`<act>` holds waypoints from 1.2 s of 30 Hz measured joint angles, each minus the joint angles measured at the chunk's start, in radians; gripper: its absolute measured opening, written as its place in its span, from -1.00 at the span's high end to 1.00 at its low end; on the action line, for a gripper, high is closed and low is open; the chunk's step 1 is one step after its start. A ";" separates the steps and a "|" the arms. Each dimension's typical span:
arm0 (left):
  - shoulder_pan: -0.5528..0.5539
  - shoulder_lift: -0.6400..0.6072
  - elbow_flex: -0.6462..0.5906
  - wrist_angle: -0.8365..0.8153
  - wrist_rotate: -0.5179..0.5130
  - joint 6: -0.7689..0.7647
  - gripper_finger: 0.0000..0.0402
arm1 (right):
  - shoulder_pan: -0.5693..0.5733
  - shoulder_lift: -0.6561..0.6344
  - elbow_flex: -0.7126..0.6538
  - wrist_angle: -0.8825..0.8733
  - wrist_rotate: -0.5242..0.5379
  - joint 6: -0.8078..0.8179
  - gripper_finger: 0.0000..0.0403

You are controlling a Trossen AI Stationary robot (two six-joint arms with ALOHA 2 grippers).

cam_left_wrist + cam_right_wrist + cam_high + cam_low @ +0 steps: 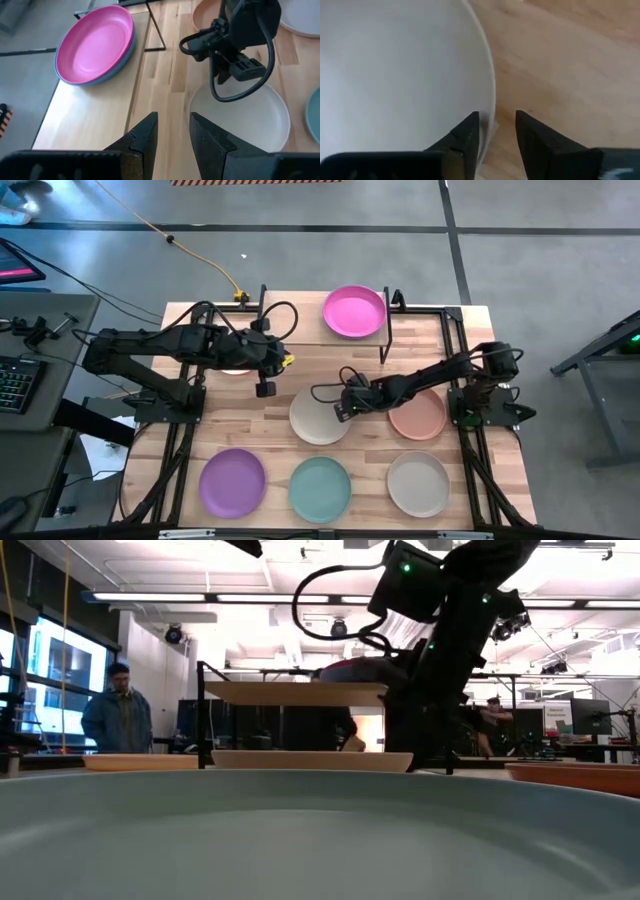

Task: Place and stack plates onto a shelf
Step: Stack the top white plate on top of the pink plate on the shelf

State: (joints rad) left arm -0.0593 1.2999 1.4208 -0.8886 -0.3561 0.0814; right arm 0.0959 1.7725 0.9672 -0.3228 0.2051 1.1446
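Observation:
The shelf stands at the table's far side. On its right half lies the magenta plate, on top of a blue plate. The cream plate lies flat on the table's middle. My right gripper is open and points down at this plate's right rim, one finger over the plate and one over the bare wood. My left gripper hangs open above the table, left of the shelf, with nothing between its fingers. My right gripper has the cream plate's rim between its two fingers, coming slanting from above and from the table's right. A gap shows beside the rim. I cannot tell whether a finger touches it. The plate lies flat on the table.
The salmon plate lies under my right arm. The purple, teal and beige plates line the near edge. A pale plate shows partly under my left arm. A person stands in the room beyond.

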 joint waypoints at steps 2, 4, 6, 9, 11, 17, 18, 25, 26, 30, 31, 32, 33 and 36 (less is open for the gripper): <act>0.000 0.004 0.000 -0.003 0.000 -0.001 0.48 | 0.000 0.002 0.000 0.000 -0.007 0.000 0.56; 0.000 0.010 0.000 -0.009 0.000 -0.004 0.48 | 0.000 0.002 0.000 0.005 -0.009 0.000 0.64; 0.000 0.010 -0.001 -0.008 0.000 -0.013 0.48 | 0.000 0.000 0.000 0.005 -0.014 0.000 0.75; 0.000 0.014 0.000 -0.009 0.000 -0.018 0.48 | 0.000 0.000 0.000 0.009 -0.020 0.001 0.94; 0.000 0.015 -0.001 -0.010 -0.001 -0.018 0.48 | -0.001 -0.001 0.000 0.020 -0.023 0.001 0.97; 0.000 0.015 0.000 -0.017 0.000 -0.025 0.48 | 0.000 -0.001 0.021 0.008 -0.067 -0.004 0.99; 0.000 0.015 0.000 -0.026 0.004 -0.027 0.48 | 0.000 -0.001 0.036 -0.007 -0.067 -0.015 0.99; 0.000 0.015 0.000 -0.066 0.015 -0.029 0.48 | -0.001 -0.001 0.208 -0.234 -0.048 -0.143 1.00; 0.000 0.015 0.000 -0.066 0.015 -0.029 0.48 | -0.003 -0.001 0.235 -0.277 -0.040 -0.160 1.00; 0.000 0.015 0.000 -0.066 0.014 -0.029 0.48 | -0.012 -0.001 0.341 -0.434 -0.007 -0.216 1.00; 0.000 0.015 0.000 -0.066 0.014 -0.029 0.48 | -0.015 -0.001 0.364 -0.470 0.007 -0.229 1.00; 0.000 0.015 0.000 -0.066 0.014 -0.029 0.48 | -0.018 -0.001 0.389 -0.506 0.019 -0.239 1.00; 0.000 0.015 0.000 -0.066 0.014 -0.030 0.48 | -0.021 -0.001 0.413 -0.540 0.032 -0.250 1.00; 0.000 0.015 0.000 -0.066 0.014 -0.048 0.48 | -0.035 -0.001 0.475 -0.631 0.053 -0.274 1.00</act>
State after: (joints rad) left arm -0.0593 1.3148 1.4204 -0.9545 -0.3417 0.0335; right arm 0.0605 1.7718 1.4426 -0.9537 0.2583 0.8710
